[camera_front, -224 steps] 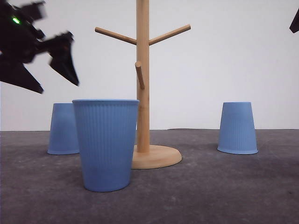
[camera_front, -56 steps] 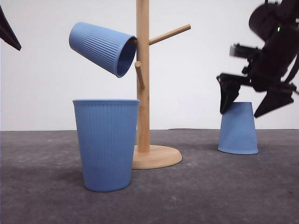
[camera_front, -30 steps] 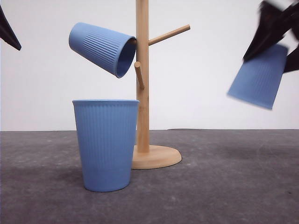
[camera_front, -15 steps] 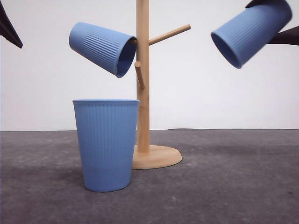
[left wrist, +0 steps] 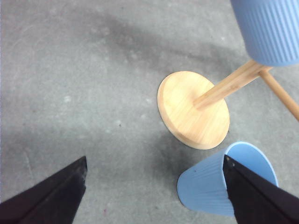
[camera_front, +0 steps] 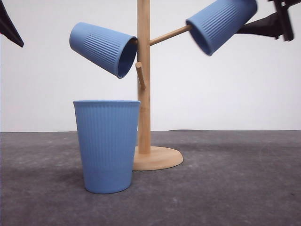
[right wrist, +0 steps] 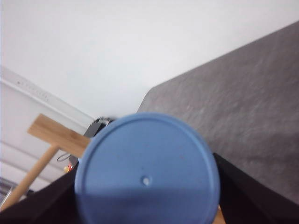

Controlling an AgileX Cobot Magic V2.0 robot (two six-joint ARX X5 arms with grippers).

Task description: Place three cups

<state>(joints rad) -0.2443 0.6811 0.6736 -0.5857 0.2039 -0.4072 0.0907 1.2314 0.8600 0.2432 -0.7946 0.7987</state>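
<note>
One light-blue cup point(camera_front: 101, 48) hangs tilted on the left upper peg of the wooden stand point(camera_front: 144, 94). A second cup point(camera_front: 107, 145) stands upright on the table in front of the stand and also appears in the left wrist view point(left wrist: 224, 186). My right gripper point(camera_front: 257, 23) is shut on the third cup point(camera_front: 221, 23), held tilted with its mouth at the tip of the right upper peg point(camera_front: 169, 34). The right wrist view looks onto this cup's flat base point(right wrist: 147, 163) between the fingers. My left gripper point(left wrist: 154, 196) hangs open and high over the table, left of the stand.
The stand's round wooden base point(left wrist: 194, 109) rests on the grey table point(camera_front: 235, 188), just behind the upright cup. A short lower peg point(camera_front: 140, 75) sticks forward from the pole. Bare grey table lies to the right of the stand.
My right gripper lifted the right cup off the table, tipped it over and carried it left. Its mouth now reaches the right peg's tip. The left arm hung a cup on the left peg, then stayed still.
</note>
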